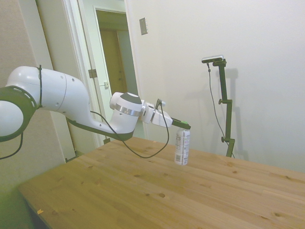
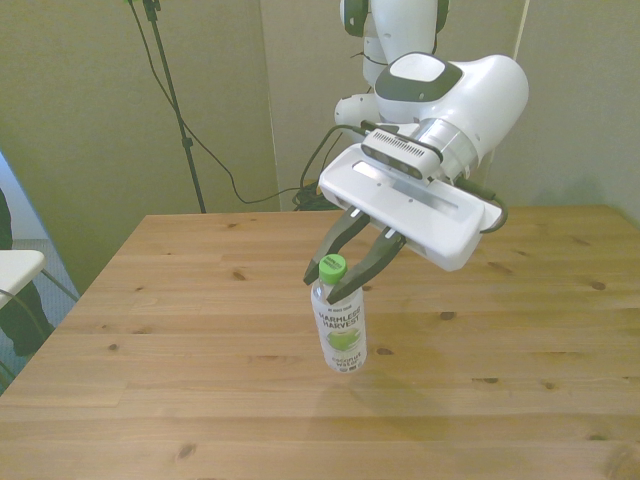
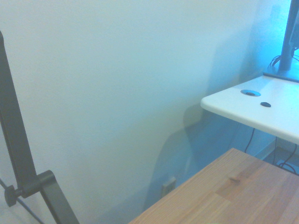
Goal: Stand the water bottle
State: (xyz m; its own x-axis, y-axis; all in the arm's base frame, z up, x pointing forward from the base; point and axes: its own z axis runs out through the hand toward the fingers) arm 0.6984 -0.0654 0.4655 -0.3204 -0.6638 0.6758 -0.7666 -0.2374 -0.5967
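Note:
The water bottle [image 2: 340,326] is a slim clear bottle with a green cap and a white printed label. It hangs nearly upright above the wooden table [image 2: 180,320], near the middle in the front view. My gripper [image 2: 333,278] reaches down at a slant and is shut on the bottle's neck, one finger on each side of the green cap. From the side, the bottle [image 1: 182,148] hangs with its base above the table [image 1: 143,191] near the far edge, and the gripper [image 1: 185,127] sits at its top. The wrist view does not show the bottle.
A white desk [image 3: 252,107] stands beyond the table's corner [image 3: 233,186], close to the wall. Its edge [image 2: 15,266] shows at the front view's left. A black cable loops under my arm [image 1: 143,155] just above the tabletop.

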